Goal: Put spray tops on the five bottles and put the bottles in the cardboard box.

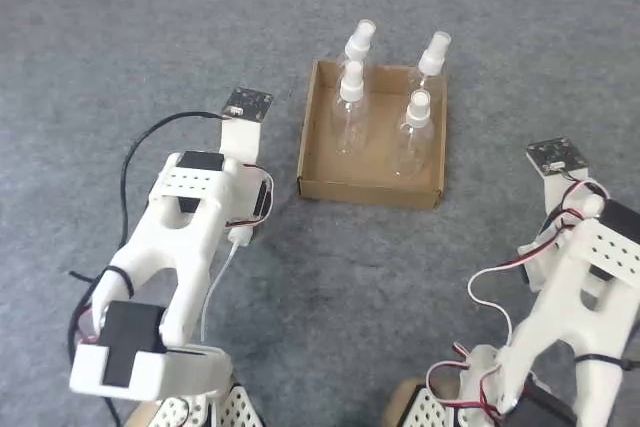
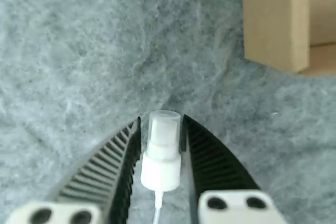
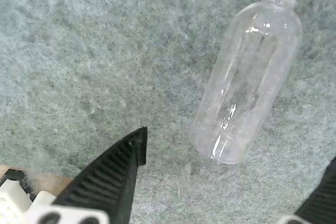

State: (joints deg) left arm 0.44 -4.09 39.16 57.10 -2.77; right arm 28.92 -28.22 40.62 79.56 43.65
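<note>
While left end effector (image 2: 161, 121) clamps spray top (image 2: 161, 157), clear bottle (image 3: 247, 72) on carpet (image 3: 79, 51).

arms (image 1: 185, 237): white shells, black servos | cables (image 1: 565, 215): black, red, white | gripper fingers (image 2: 212, 156): black, ribbed

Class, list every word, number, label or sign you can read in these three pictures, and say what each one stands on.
No text can be read.
cardboard box: a faint bluish mark on its outer wall, too blurred to read.
standing bottles, loose bottle, spray top: no print shows.
small boards on the arms: any marks too small to read.
</note>
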